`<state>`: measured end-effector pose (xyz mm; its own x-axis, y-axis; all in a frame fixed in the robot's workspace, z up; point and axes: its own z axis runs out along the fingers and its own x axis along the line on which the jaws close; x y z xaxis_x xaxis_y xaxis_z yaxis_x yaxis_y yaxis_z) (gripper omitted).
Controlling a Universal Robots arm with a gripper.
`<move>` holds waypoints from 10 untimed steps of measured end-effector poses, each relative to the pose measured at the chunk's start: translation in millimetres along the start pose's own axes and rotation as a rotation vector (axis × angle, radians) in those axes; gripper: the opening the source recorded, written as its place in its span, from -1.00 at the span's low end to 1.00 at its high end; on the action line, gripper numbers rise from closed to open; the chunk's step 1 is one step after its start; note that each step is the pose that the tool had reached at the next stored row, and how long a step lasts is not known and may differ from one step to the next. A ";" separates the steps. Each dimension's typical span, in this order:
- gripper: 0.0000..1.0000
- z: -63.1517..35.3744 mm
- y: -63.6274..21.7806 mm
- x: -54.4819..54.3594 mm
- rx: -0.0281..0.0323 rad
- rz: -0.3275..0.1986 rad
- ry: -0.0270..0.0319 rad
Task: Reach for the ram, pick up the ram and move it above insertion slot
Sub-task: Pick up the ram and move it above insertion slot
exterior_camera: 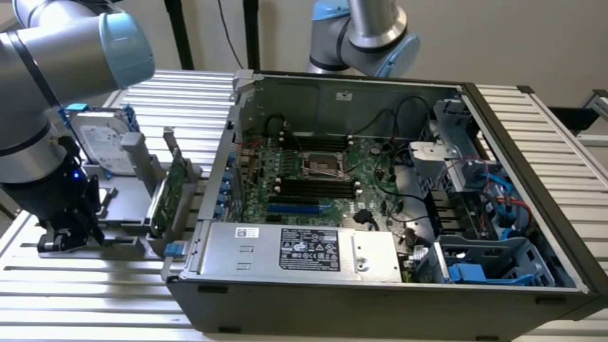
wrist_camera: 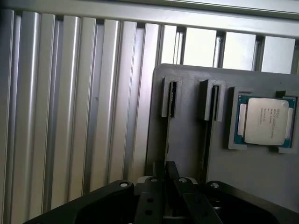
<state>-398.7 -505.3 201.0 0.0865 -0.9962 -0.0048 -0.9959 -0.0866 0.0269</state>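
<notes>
At the exterior view's left the arm [exterior_camera: 43, 92] reaches down, and its gripper [exterior_camera: 67, 235] is low over the grey holder [exterior_camera: 124, 246] on the ribbed table [exterior_camera: 85, 285]. In the wrist view the gripper [wrist_camera: 170, 177] sits in line with one of the holder's [wrist_camera: 187, 140] two narrow slots. There the ram [wrist_camera: 167, 140] appears to stand on edge, a thin dark line running up to the claw; whether the claw is released or clenched on it I cannot tell. A processor chip [wrist_camera: 264, 121] lies in its own recess of the holder, beside the other slot. Further right in the exterior view, a hard drive [exterior_camera: 95, 139] with blue rails stands upright at the back of the holder. A green expansion card [exterior_camera: 166, 196] stands on edge just beside the open computer case [exterior_camera: 314, 107]. Inside the case lie the motherboard [exterior_camera: 371, 153] with its dark memory slots [exterior_camera: 314, 189], a silver power supply [exterior_camera: 295, 249] along the near wall, and blue plastic parts [exterior_camera: 470, 274] at the far right
</notes>
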 end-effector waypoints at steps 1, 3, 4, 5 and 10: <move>-0.69 0.0 0.0 0.0 0.0000 0.002 -0.0001; -0.73 0.0 0.0 0.0 0.0000 0.004 -0.0001; -0.75 0.0 0.0 0.0 0.0000 0.005 -0.0001; -0.75 0.0 0.0 0.0 0.0000 0.006 -0.0002; -0.75 -1.2 0.0 0.0 -0.0002 0.010 -0.0005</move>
<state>-398.7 -505.3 202.2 0.0762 -0.9971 -0.0050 -0.9967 -0.0763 0.0271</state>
